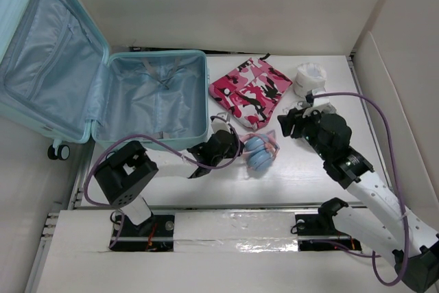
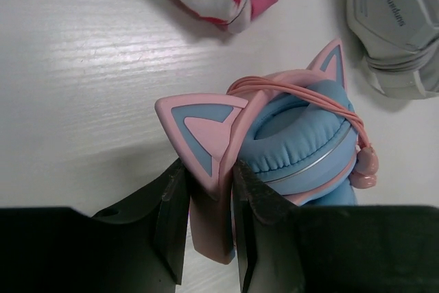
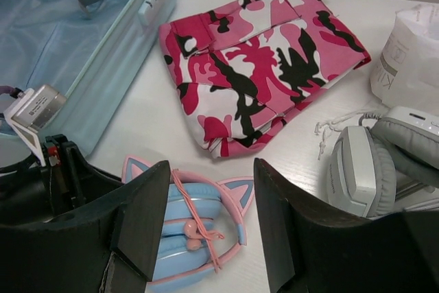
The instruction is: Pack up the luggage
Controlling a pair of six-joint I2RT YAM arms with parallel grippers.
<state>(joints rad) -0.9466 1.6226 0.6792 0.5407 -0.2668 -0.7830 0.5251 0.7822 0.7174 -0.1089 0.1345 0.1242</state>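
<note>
The luggage (image 1: 154, 101), a pale aqua hard-shell suitcase, lies open at the far left with its lid (image 1: 48, 53) propped up and grey-blue lining showing; its wall also shows in the right wrist view (image 3: 130, 39). Pink-and-blue cat-ear headphones (image 1: 259, 153) lie on the table to the right of it. My left gripper (image 2: 209, 176) is shut on their pink headband (image 2: 230, 135), beside a cat ear. My right gripper (image 3: 212, 197) is open and empty, hovering to the right of and above the cat-ear headphones (image 3: 199, 224). In the top view it (image 1: 288, 123) sits right of them.
A pink camo pouch (image 1: 252, 90) lies right of the suitcase, also in the right wrist view (image 3: 260, 60). Grey-white headphones (image 3: 360, 169) lie by my right gripper, seen too in the left wrist view (image 2: 398, 18). A white roll (image 1: 310, 77) stands behind them.
</note>
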